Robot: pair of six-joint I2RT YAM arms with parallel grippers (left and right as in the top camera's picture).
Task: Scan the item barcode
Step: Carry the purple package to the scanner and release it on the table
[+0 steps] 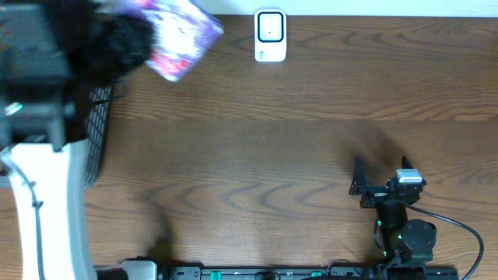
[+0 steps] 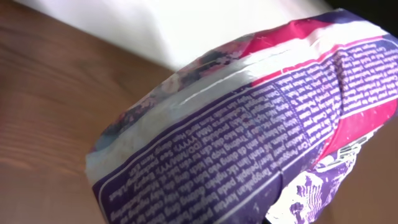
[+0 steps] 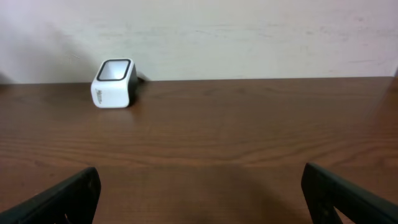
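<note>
Overhead view shows the left gripper as a dark blur at the far left of the table. Its jaws are closed narrow on one end of the packet. The purple and pink packet sticks out from the jaws toward the scanner, which stands just beyond its free end, apart from it. A grey mesh basket lies behind the left jaws. In the left wrist view the packet fills the space in front of the jaws, with small white print facing the camera; no barcode can be made out there. The right gripper rests at the near right, jaws spread wide with only bare wood between its fingers. The scanner is far ahead of them, to their left.
</note>
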